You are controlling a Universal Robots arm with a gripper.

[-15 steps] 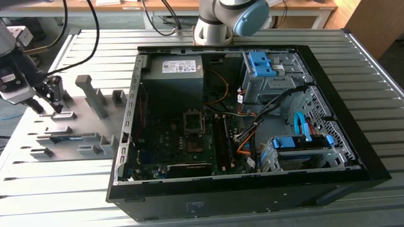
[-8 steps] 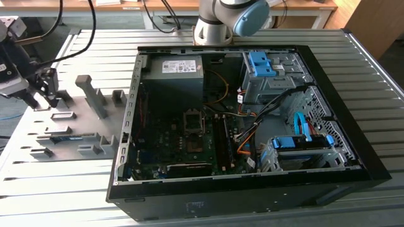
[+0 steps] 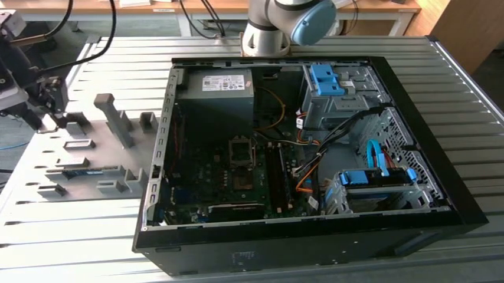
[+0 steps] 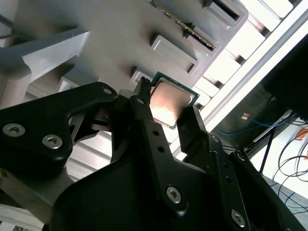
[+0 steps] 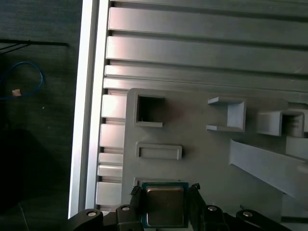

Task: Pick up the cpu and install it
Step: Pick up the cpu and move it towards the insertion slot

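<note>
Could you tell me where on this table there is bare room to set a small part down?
The slatted table is bare between the grey fixture plate and its near edge, at the exterior view's lower left, and behind the plate toward the arm's base. The plate's holders, where the gripper grips the cpu, and the open computer case are crowded.

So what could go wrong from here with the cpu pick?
1. The gripper holds the cpu only by two opposite edges, so it could slip or tilt.
2. The socket sits inside the computer case with loose cables close by; a tilted chip might seat badly, or the arm might snag them.
</note>
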